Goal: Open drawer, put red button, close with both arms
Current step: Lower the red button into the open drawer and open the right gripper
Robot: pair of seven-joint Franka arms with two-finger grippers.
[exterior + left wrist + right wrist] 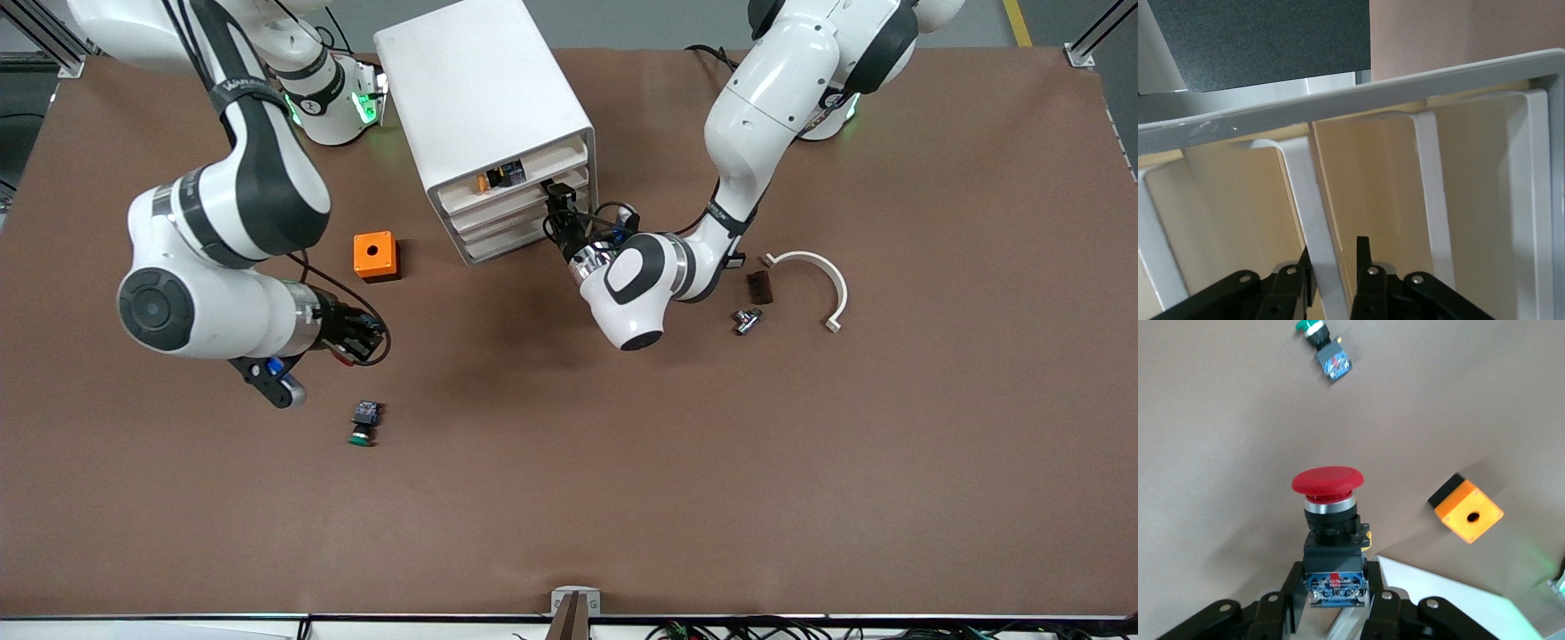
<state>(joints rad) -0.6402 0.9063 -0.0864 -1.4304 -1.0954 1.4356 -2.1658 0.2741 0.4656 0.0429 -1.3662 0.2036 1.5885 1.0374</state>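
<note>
A: Where is the red button found?

B: It is held up off the worktop in the right tool, over bare surface between the orange box and the green-capped switch. The tool's fingers are clamped on the black-and-blue block body, with the cap pointing away from them.

A: How is it expected to handle?

B: It is judged light and rigid. The flat sides of the block are the place to be gripped; the rounded, glossy cap would likely slip.

A: And the left tool?

B: It is seen at the front of the white drawer cabinet, its fingers drawn narrow around a thin white rib of a drawer front. A firm hold cannot be confirmed. A drawer that has been pulled out cannot be made out.
</note>
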